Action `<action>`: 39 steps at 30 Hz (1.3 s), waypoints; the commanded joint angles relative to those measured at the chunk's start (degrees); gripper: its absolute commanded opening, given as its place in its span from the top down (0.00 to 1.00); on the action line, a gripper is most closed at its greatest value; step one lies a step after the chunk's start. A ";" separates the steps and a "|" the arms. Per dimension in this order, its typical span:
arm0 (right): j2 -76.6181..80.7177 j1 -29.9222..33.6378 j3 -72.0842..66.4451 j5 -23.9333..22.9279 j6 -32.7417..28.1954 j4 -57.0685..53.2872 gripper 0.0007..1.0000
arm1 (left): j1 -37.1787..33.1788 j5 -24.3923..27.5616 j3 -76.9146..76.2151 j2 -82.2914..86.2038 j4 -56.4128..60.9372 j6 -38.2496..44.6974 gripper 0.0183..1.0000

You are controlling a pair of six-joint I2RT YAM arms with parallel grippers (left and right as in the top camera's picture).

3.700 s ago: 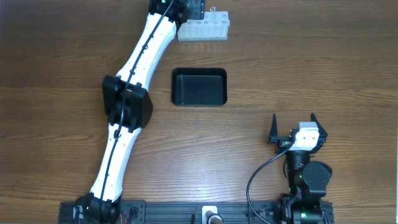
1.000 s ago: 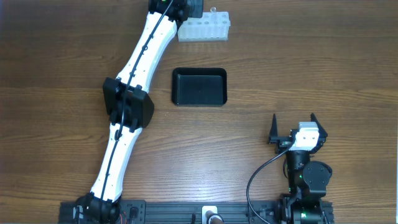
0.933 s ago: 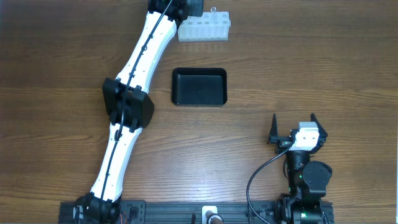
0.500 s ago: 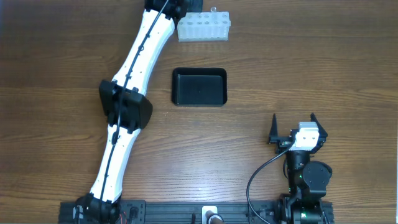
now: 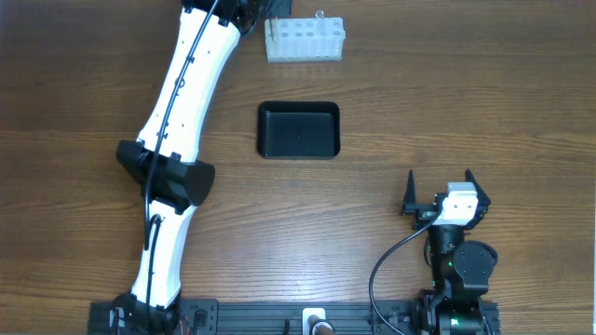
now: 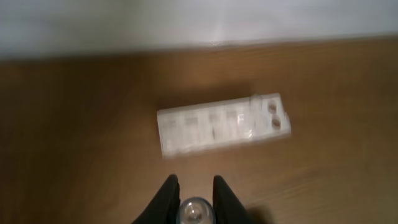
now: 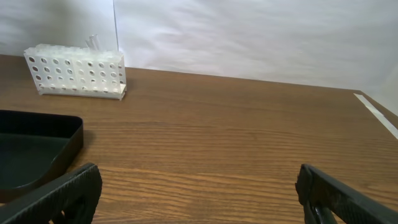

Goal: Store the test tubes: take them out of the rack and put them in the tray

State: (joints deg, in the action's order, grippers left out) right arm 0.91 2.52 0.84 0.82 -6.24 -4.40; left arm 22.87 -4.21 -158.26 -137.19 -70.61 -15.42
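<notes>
Left wrist cam is a smeary mess: the rack (image 6: 221, 124) is just a pale blur, so I can't count its holes or tell what's in them. The test tube (image 6: 196, 213) pinched in my left hand (image 6: 194, 182) shows only as a round glassy top, the rest chopped off by the frame edge. From the top cam, that hand runs off the picture at 12 o'clock, at about 10 o'clock from the rack. On the right wrist cam the tray (image 7: 73, 138) is cut by the edge, and so are both fingers (image 7: 68, 193) of my right hand (image 7: 199, 173). One thin clear tube pokes up from the rack.
</notes>
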 commanded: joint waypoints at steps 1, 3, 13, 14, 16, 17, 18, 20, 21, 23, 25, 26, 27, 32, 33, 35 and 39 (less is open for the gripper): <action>-0.63 -0.37 -0.52 0.66 0.17 0.07 0.01 | 0.48 6.05 -0.87 1.66 -7.50 -5.53 0.95; -0.63 -0.37 -0.52 0.66 0.17 0.07 0.01 | 0.98 6.19 -0.87 1.64 -11.26 -6.32 0.95; -0.63 -0.37 -0.52 0.66 0.17 0.07 0.01 | 2.73 6.93 -0.87 -0.15 -24.55 -7.85 0.95; -0.63 -0.37 -0.52 0.66 0.17 0.07 0.01 | 2.73 8.07 -0.87 -0.61 -25.57 -7.82 0.96; -0.63 -0.37 -0.52 0.66 0.17 0.07 0.01 | 2.64 10.49 -0.85 -1.53 -25.88 -7.82 0.97; -0.63 -0.37 -0.52 0.66 0.17 0.07 0.01 | 2.64 11.30 -0.85 -2.14 -25.88 -7.82 0.97; -0.63 -0.37 -0.52 0.66 0.17 0.07 0.01 | 2.64 11.52 -0.85 -2.51 -25.90 -7.96 0.97; -0.63 -0.37 -0.52 0.66 0.17 0.07 0.01 | 2.64 11.47 -0.81 -3.39 -25.90 -9.11 0.97; -0.63 -0.37 -0.52 0.66 0.17 0.07 0.01 | 2.64 11.50 -0.68 -3.69 -25.88 -9.18 0.97; -0.63 -0.37 -0.52 0.66 0.17 0.07 0.01 | 2.62 11.47 -0.42 -4.37 -25.90 -9.33 0.96; -0.63 -0.37 -0.52 0.66 0.17 0.07 0.01 | 2.62 11.45 0.02 -5.11 -25.90 -9.33 0.95; -0.63 -0.37 -0.52 0.66 0.17 0.07 0.01 | 2.62 11.47 0.31 -5.44 -25.90 -9.33 0.95; -0.63 -0.37 -0.52 0.66 0.17 0.07 0.01 | 2.62 11.45 0.92 -5.57 -25.90 -9.33 0.95; -0.63 -0.37 -0.52 0.66 0.17 0.07 0.01 | 2.23 11.02 6.75 -5.62 -25.86 -9.33 0.94; -0.63 -0.37 -0.52 0.66 0.17 0.07 0.01 | 2.12 11.02 7.76 -5.62 -25.73 -9.33 0.94; -0.63 -0.37 -0.52 0.66 0.17 0.07 0.01 | 2.10 10.99 10.03 -5.66 -25.07 -9.29 0.96; -0.63 -0.37 -0.52 0.66 0.17 0.07 0.01 | 2.10 11.02 12.26 -5.66 -22.73 -9.31 0.95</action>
State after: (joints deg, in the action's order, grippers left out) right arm 0.91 2.50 0.84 0.82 -6.15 -4.43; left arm 25.36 6.26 -147.65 -142.21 -94.41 -23.70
